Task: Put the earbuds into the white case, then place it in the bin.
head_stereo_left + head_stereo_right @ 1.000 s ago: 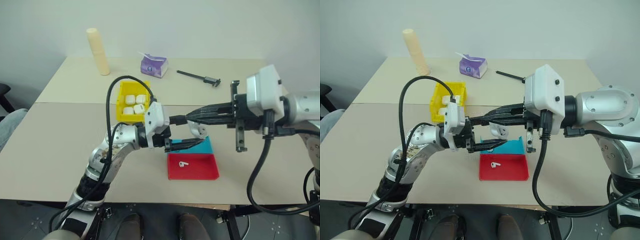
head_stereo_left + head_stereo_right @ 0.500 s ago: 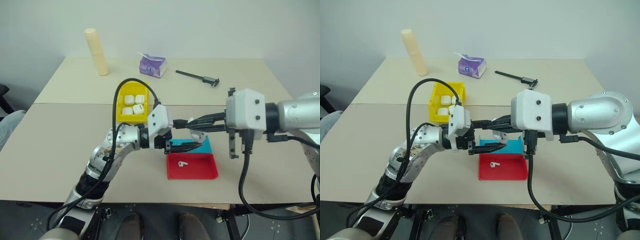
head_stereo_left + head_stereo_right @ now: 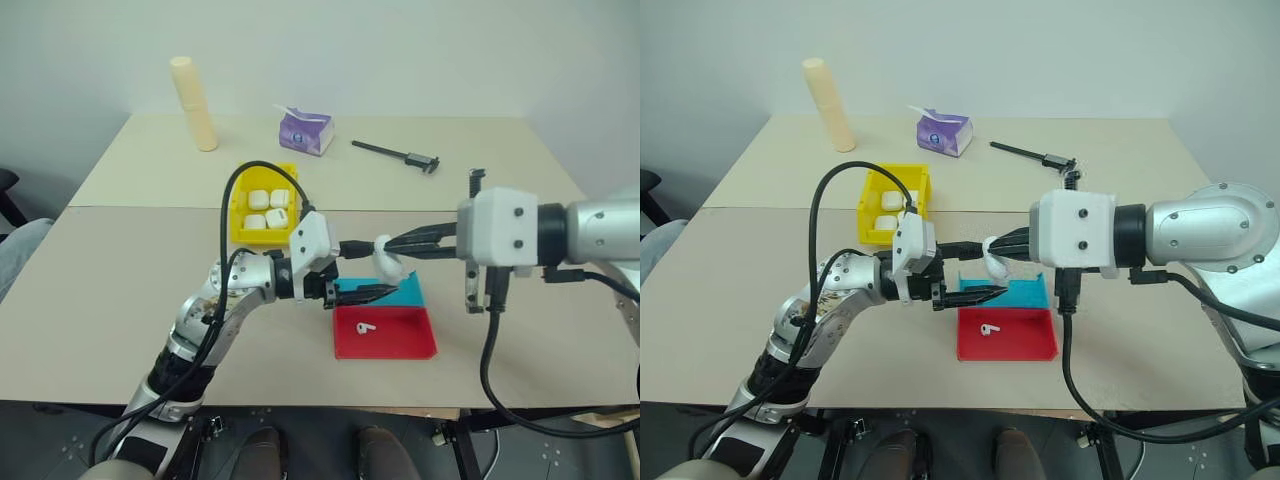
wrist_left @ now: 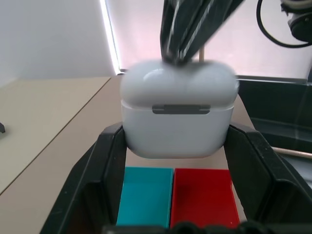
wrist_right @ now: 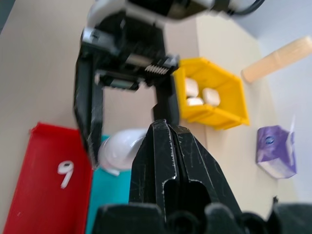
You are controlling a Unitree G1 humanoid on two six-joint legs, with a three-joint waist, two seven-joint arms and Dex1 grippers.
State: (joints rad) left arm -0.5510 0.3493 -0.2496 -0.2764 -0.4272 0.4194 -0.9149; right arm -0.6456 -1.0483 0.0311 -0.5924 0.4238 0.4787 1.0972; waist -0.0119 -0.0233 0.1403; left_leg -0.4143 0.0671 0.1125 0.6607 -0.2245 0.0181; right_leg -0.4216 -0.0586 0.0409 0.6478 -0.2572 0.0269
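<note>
Here, the white case (image 4: 175, 114) sits clamped between the left gripper's (image 4: 178, 146) jaws — lid shut.

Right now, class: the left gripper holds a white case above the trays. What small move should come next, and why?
Probably the right gripper, shut and touching the lid of the white case, should draw back. The lid looks closed in the left gripper, so the case could then go toward the yellow bin, which holds other cases. One earbud lies in the red tray.

L gripper (image 4: 176, 146) clamps white case (image 4: 176, 117); R fingertips (image 4: 187, 34) on lid.
</note>
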